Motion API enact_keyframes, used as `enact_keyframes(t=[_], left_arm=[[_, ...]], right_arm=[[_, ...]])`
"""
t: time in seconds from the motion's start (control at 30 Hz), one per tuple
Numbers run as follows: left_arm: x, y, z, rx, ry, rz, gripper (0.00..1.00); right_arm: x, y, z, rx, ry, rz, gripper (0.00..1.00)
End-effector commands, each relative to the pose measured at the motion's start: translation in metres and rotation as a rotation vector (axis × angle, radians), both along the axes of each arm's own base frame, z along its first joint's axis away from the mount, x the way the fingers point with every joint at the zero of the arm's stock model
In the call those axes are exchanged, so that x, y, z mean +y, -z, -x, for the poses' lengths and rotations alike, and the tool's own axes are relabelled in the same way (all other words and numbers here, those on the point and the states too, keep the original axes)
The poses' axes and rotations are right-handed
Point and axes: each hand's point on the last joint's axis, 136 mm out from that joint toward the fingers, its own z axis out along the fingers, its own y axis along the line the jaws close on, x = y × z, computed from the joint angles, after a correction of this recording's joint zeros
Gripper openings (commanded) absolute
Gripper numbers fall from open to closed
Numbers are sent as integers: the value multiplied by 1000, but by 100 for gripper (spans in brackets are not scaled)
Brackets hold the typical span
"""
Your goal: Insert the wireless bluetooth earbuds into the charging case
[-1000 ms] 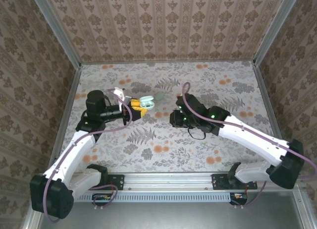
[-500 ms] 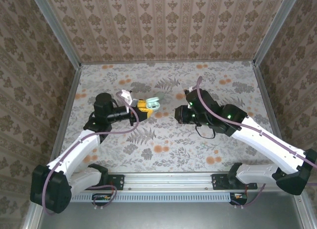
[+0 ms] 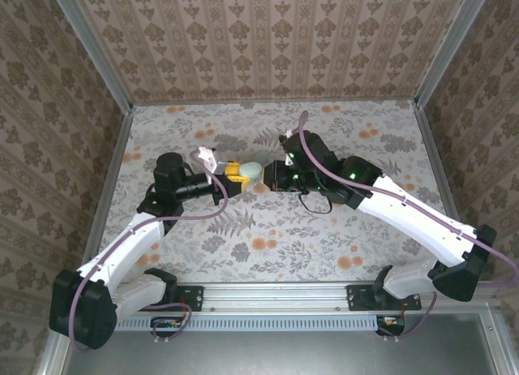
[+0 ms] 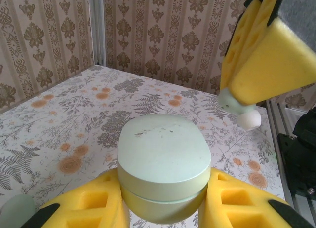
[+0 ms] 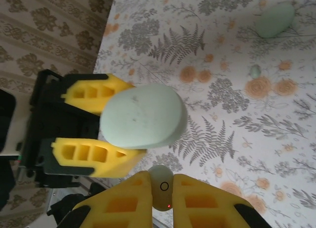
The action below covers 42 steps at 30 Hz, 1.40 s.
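Note:
The charging case [image 4: 163, 164], a pale mint-green pebble, is held above the table with its lid down, and my left gripper [image 4: 163, 191] is shut on its lower half. From above, the case [image 3: 250, 170] sits at the tip of the left gripper [image 3: 237, 174]. My right gripper [image 5: 162, 188] is shut on a pale earbud [image 5: 161, 192] with a small ring mark and a red light. That earbud hangs just to the right of the case [image 5: 143, 117], a small gap apart. The left wrist view has the earbud's white tip [image 4: 248, 120] under a right finger [image 4: 266, 60].
A pale green oval piece [image 5: 275, 19] and a tiny pale bit [image 5: 255, 70] lie on the floral table [image 3: 268, 245] beyond the grippers. A pale green object [image 4: 17, 210] lies low at the left. Patterned walls [image 3: 268, 42] enclose the back and sides.
My right gripper has swung left and forward with the earbud, from the table's middle to right beside the case. The left arm shifted right a second ago, then held still.

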Motion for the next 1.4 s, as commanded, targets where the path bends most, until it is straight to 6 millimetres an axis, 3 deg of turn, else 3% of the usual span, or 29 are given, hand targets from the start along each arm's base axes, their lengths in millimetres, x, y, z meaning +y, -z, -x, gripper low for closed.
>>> enact_keyframes(t=[0.0,0.1,0.33,0.63,0.87,1.07,1.37], left_arm=[[-2,-4,3,-41,15,10,5],[-3,-4,3,-35,17,12,5],[-3,-8,4,-30,21,14,5],[-2,-12,7,-34,27,21,5],[-2,-13,9,-39,33,24,5],[-2,-15,9,-43,34,25,5],[-4,-17,8,-44,39,28,5]], right_arm=[[17,-13,-1,-18,-47,-42,12],[26,-8,0,-1,-67,-40,12],[27,5,12,32,-73,-42,12],[30,14,5,28,-79,-6,12],[22,13,-11,22,-53,-4,12],[19,-2,-20,-7,-48,-18,12],[26,-5,-24,-8,-62,-30,12]])
